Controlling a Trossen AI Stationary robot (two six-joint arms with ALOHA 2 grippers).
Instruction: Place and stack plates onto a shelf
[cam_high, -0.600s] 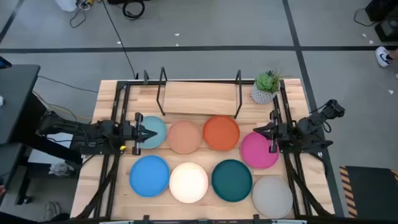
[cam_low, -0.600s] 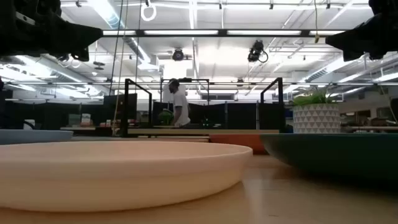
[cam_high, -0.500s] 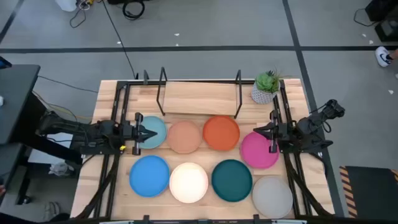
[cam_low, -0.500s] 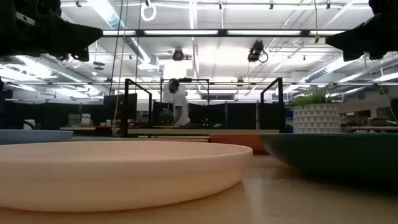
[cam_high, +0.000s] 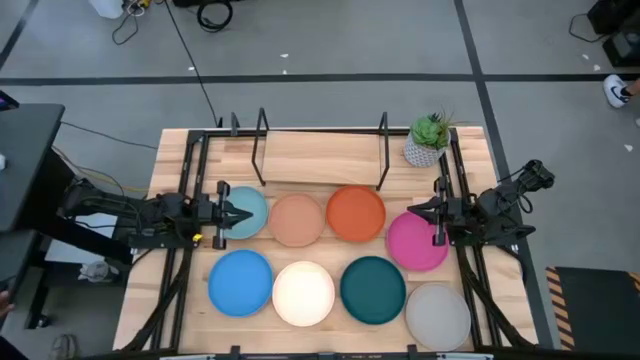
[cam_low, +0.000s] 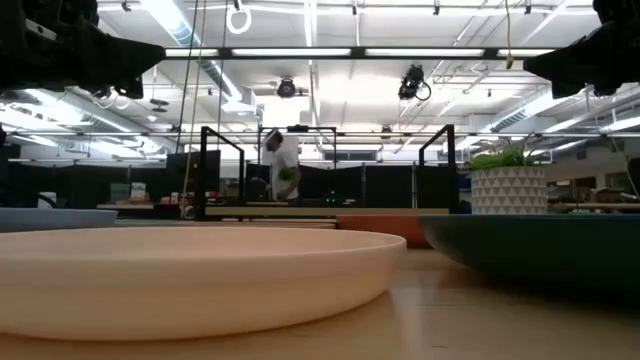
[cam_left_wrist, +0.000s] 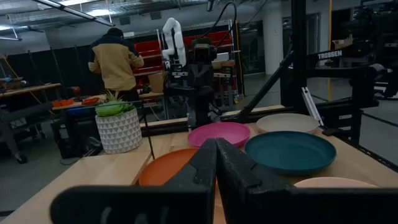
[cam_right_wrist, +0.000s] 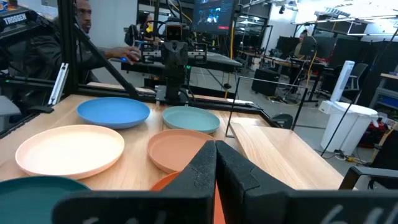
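Observation:
Eight plates lie flat on the table in two rows. The far row holds light blue (cam_high: 250, 212), peach (cam_high: 297, 219), orange (cam_high: 355, 213) and magenta (cam_high: 415, 242). The near row holds bright blue (cam_high: 240, 281), cream (cam_high: 303, 293), dark teal (cam_high: 372, 289) and grey (cam_high: 438, 314). The shelf (cam_high: 320, 158), a pale board with black wire uprights, stands at the far edge. My left gripper (cam_high: 247, 215) is shut and hovers over the light blue plate's left part. My right gripper (cam_high: 410, 212) is shut above the magenta plate's far edge. In the low view both arms stay high above the table.
A small potted plant (cam_high: 428, 140) stands at the shelf's right end, just beyond my right gripper. Black frame rails (cam_high: 185, 190) run along both table sides. People stand at benches (cam_low: 283, 165) in the room beyond the table.

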